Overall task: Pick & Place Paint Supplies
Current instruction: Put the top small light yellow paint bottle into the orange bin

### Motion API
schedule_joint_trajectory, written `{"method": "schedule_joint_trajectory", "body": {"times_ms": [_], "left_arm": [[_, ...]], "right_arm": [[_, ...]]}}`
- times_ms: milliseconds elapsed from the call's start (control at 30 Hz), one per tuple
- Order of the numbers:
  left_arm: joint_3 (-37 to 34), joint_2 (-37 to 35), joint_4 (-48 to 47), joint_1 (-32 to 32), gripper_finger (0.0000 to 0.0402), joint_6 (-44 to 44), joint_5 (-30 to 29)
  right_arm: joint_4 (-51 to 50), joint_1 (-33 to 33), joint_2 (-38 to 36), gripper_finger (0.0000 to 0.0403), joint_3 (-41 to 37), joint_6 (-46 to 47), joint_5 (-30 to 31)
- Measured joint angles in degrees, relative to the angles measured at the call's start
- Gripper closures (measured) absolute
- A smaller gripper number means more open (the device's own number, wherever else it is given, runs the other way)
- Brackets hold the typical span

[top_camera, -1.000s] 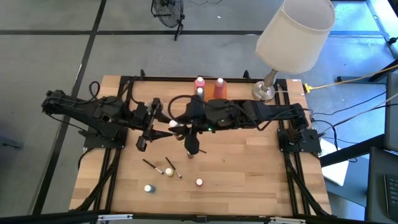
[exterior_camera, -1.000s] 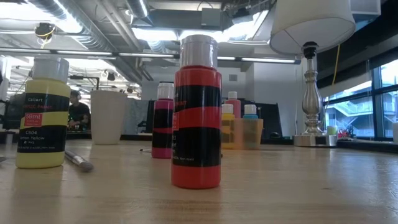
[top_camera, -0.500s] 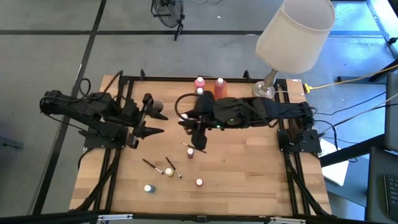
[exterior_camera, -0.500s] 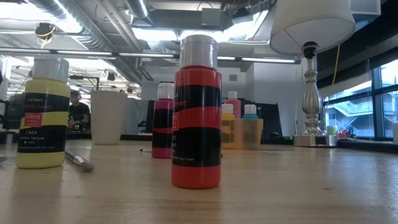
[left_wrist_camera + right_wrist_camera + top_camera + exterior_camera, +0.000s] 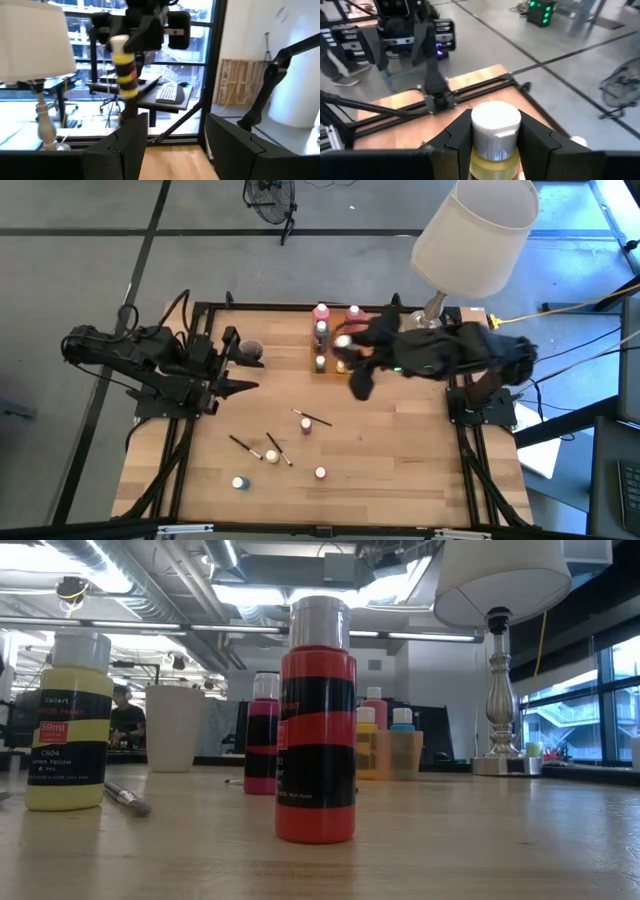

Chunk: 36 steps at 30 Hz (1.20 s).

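My right gripper (image 5: 346, 348) is raised over the far middle of the table and is shut on a yellow paint bottle with a white cap (image 5: 495, 125). The left wrist view also shows this bottle (image 5: 124, 67). Below it, a cluster of bottles (image 5: 322, 330) with white caps stands by the far edge. Small bottles (image 5: 306, 426) and thin brushes (image 5: 278, 450) lie on the near half. My left gripper (image 5: 238, 368) waits open at the left, pointing level toward the right, with nothing between its fingers (image 5: 131, 145). My right gripper pinches the yellow bottle between its two fingers, on the sides of its white cap (image 5: 492, 162). The fingers come from the table's right, slanting down. The bottle is lifted clear of the table, cap up and slightly tilted.
A lamp with a big white shade (image 5: 472, 235) stands on a metal base (image 5: 424, 326) at the far right corner. A cup (image 5: 250, 352) sits beside my left gripper. In the low view, a red bottle (image 5: 316, 720), a yellow one (image 5: 68, 725) and a brush (image 5: 125, 798) sit near the front edge.
My right gripper has carried the yellow bottle from the table's middle up and toward the far right, over the bottle cluster, tipping its wrist on the way. My left gripper has drawn back a little toward the left edge, still open.
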Motion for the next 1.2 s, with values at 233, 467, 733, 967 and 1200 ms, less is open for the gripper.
{"method": "schedule_joint_trajectory", "body": {"times_ms": [233, 467, 733, 967, 1200], "left_arm": [[0.00, -0.29, -1.38, 0.00, 0.0208, -0.02, -0.42], [0.00, -0.27, -1.42, 0.00, 0.0208, 0.00, -2.69], [0.00, -0.27, -1.42, 0.00, 0.0208, 2.49, -8.11], [0.00, -0.25, -1.38, 0.00, 0.0208, 2.46, -10.94], [0.00, 0.21, -1.39, 0.00, 0.0208, -0.04, -10.95]], "right_arm": [[-16.55, 2.36, -5.48, 0.0281, 0.02, 8.77, 10.74], [-27.67, 2.68, -7.24, 0.0281, -1.70, 19.43, 11.97], [-28.14, -0.22, -6.97, 0.0281, -10.28, 19.32, 9.72], [-24.14, -5.79, -7.06, 0.0281, -23.32, 17.72, 5.70], [-6.34, -11.16, -7.02, 0.0281, -35.36, 5.70, -2.88]]}}
